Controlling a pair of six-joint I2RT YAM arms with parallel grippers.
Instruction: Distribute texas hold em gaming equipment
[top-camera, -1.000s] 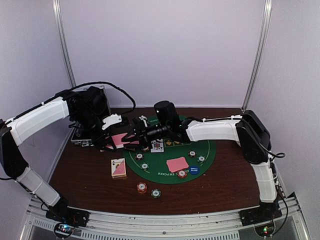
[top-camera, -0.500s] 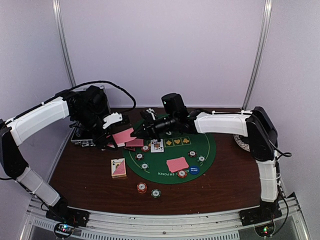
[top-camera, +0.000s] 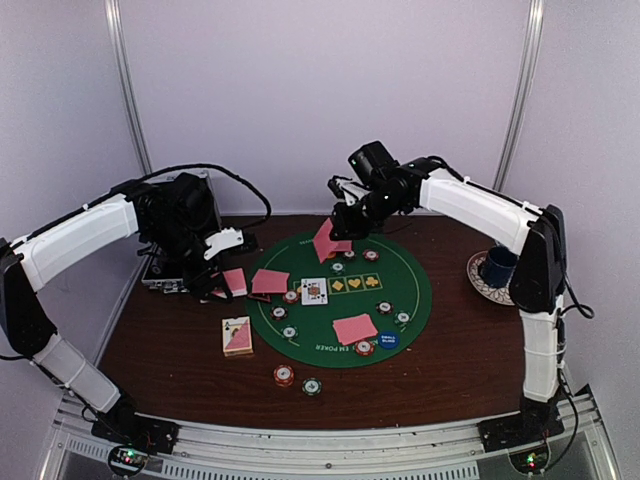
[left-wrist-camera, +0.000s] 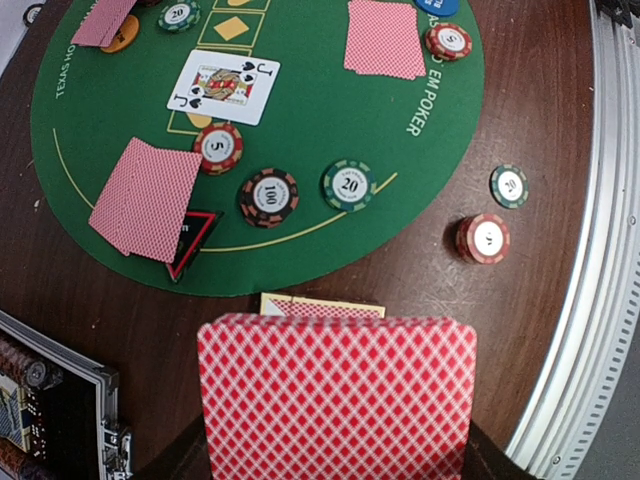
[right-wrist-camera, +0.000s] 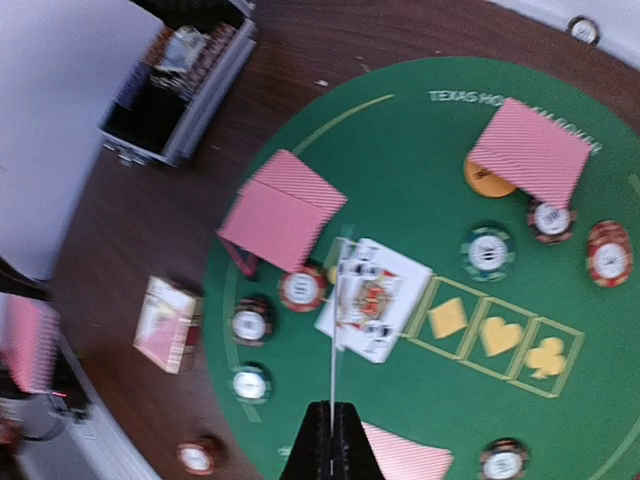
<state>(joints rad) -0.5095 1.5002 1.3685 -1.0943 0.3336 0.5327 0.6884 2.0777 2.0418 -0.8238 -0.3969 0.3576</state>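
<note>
While the overhead camera looks down on the table, the left gripper (top-camera: 220, 278) is clamped on a deck (top-camera: 235, 282) of pink-backed cards just off the left rim of the green mat (top-camera: 410, 285), near the black case (top-camera: 165, 272). The right gripper (top-camera: 342, 225) hangs over the mat's far edge, pinched on a single card (top-camera: 326, 243) that tilts down from it. A face-up jack (top-camera: 314, 291) and a blue disc (top-camera: 388, 340) lie on the mat. A card box (top-camera: 237, 336) sits on the wood at the mat's left, and a plate (top-camera: 478, 283) stands at the far right.

In the left wrist view, the deck fills the foreground with its back to the lens and hides most of the fingers gripping it. Beyond it, a red triangle (left-wrist-camera: 192, 240) lies partly under some face-down cards (left-wrist-camera: 147, 198). Three chips (left-wrist-camera: 268, 196) marked 5, 100 and 20 line the mat's edge, and two more rest on the wood.

In the right wrist view, the fingers (right-wrist-camera: 318, 450) are closed together on the single card, seen edge-on as a thin line. Below, an orange disc (right-wrist-camera: 482, 178) lies half under more pink-backed cards.
</note>
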